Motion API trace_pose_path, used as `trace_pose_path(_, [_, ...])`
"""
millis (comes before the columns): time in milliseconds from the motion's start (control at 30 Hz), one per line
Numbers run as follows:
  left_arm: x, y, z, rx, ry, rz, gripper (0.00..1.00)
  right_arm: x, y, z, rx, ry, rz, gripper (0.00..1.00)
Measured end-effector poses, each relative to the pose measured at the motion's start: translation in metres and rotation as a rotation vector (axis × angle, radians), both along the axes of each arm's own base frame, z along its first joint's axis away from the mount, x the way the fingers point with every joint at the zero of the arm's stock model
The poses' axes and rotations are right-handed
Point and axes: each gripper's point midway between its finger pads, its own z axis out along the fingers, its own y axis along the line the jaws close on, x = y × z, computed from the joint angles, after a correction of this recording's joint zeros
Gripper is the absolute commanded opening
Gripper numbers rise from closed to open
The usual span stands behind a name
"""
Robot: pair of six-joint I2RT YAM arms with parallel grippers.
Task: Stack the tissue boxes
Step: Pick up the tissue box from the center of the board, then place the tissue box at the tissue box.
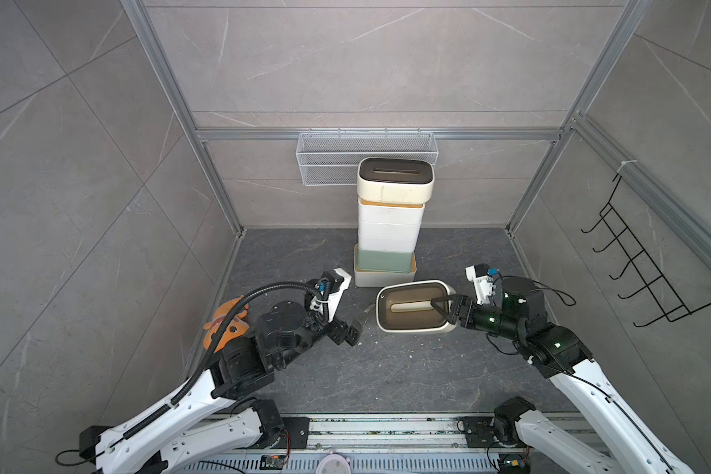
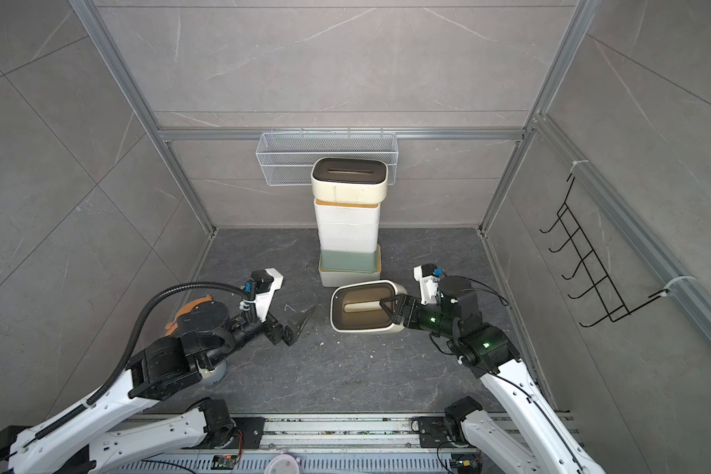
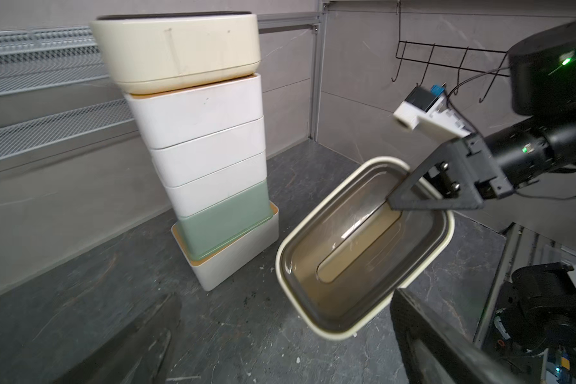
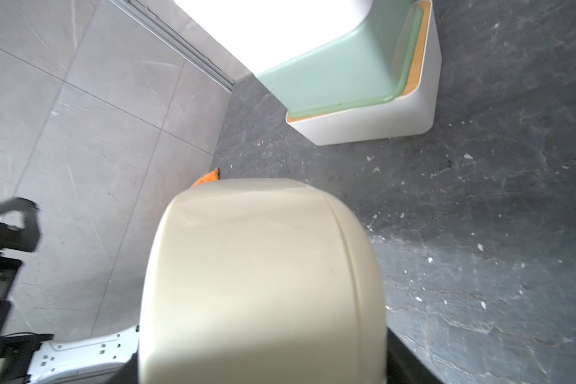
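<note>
You are gripping the cream tissue box by its end wall in the right pincer, one finger lying across the dark lid; it is hanging tilted, just in front of the stack. The left pincer is gaping wide, empty. Be levelling the box while raising it clear above the top box, then lowering squarely

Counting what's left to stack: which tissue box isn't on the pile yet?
The cream box with the dark lid, held tilted by the right gripper in front of the pile; the other six sit stacked.
</note>
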Motion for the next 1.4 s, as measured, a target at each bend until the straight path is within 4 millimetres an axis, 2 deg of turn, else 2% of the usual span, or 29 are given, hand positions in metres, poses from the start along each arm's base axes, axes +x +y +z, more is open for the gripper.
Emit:
trace_pose_path(100, [-0.004, 0.020, -0.019, 0.018, 0.002, 0.039, 1.00, 0.010, 0.004, 0.041, 0.061, -0.058, -0.014, 0.44])
trace_pose_path(167, [-0.004, 0.026, -0.028, 0.033, 0.006, 0.054, 1.00, 0.019, 0.008, 0.070, 0.098, -0.096, -0.020, 0.44])
trace_pose_path(300, [-0.002, 0.027, -0.046, 0.075, 0.024, 0.069, 1.00, 0.046, 0.021, 0.130, 0.171, -0.171, -0.025, 0.44])
trace_pose_path(367, [-0.001, 0.027, -0.052, 0.094, 0.033, 0.073, 1.00, 0.058, 0.026, 0.155, 0.199, -0.198, -0.029, 0.44])
trace_pose_path(600, [0.001, 0.025, -0.058, 0.117, 0.044, 0.078, 1.00, 0.104, 0.044, 0.239, 0.284, -0.291, -0.039, 0.45])
trace_pose_path(733, [0.001, 0.024, -0.060, 0.119, 0.046, 0.074, 1.00, 0.128, 0.053, 0.278, 0.322, -0.329, -0.044, 0.45])
trace_pose_path(900, [-0.001, 0.022, -0.060, 0.118, 0.050, 0.059, 1.00, 0.154, 0.055, 0.315, 0.357, -0.369, -0.058, 0.45])
trace_pose_path(1033, [-0.002, 0.021, -0.062, 0.120, 0.053, 0.054, 1.00, 0.169, 0.046, 0.329, 0.412, -0.401, -0.055, 0.44])
trace_pose_path(1200, [-0.002, 0.021, -0.062, 0.120, 0.053, 0.053, 1.00, 0.195, 0.030, 0.295, 0.370, -0.285, -0.112, 0.46])
trace_pose_path(1400, [-0.001, 0.021, -0.063, 0.122, 0.055, 0.053, 1.00, 0.213, 0.029, 0.270, 0.361, -0.200, -0.121, 0.46])
